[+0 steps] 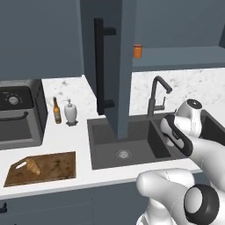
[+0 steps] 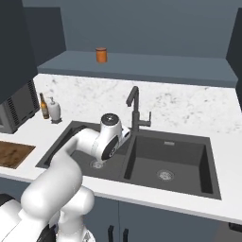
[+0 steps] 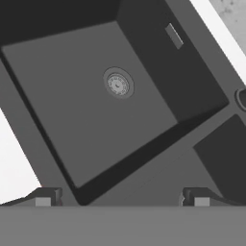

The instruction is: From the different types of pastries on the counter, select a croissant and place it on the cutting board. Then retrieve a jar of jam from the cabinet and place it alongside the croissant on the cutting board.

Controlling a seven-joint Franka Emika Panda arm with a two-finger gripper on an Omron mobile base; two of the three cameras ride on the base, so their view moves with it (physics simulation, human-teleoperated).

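At lower left of the left base view, croissant (image 1: 32,166) lies on cutting board (image 1: 41,168): first step done. Jam jar (image 1: 138,51) sits on open cabinet shelf (image 1: 176,57), not fetched. Fingers (image 3: 48,197) spread wide, empty, over sink (image 3: 96,110).

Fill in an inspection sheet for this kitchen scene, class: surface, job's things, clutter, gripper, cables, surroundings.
Surface: white counter around a dark double sink.
Job's things: croissant on the cutting board; orange jar upright on the cabinet shelf.
Clutter: bottle and soap dispenser side by side near the wall.
Gripper: gripper open, holding nothing, over the sink.
Cables: nothing seen.
Surroundings: cabinet door open; black faucet; oven at the left.
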